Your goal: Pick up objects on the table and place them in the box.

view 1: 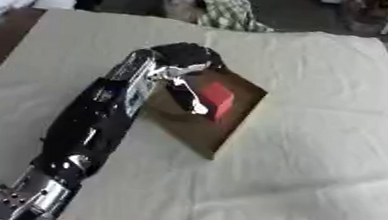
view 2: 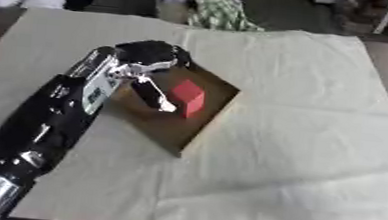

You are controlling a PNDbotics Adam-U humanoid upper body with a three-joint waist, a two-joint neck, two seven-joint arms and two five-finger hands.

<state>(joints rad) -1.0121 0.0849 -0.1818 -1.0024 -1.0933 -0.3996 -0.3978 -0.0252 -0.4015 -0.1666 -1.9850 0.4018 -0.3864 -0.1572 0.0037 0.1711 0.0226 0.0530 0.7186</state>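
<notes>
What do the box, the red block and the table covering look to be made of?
The box looks like brown cardboard: matte, with thin flat walls. The red block has flat faces and crisp edges with an even matte colour, so painted wood, foam or plastic; I cannot tell which. The table covering is off-white cloth, judging by its creases and soft wrinkles.

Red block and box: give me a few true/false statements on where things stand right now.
1. The red block is over the inside of the brown box. True.
2. The left hand is over the box, fingers at the block. True.
3. The right hand is reaching into the box. False: no right hand shows in either view.
4. The box sits on bare wood. False: it sits on a pale cloth covering the table.
5. The block is blue. False: it is red.
</notes>
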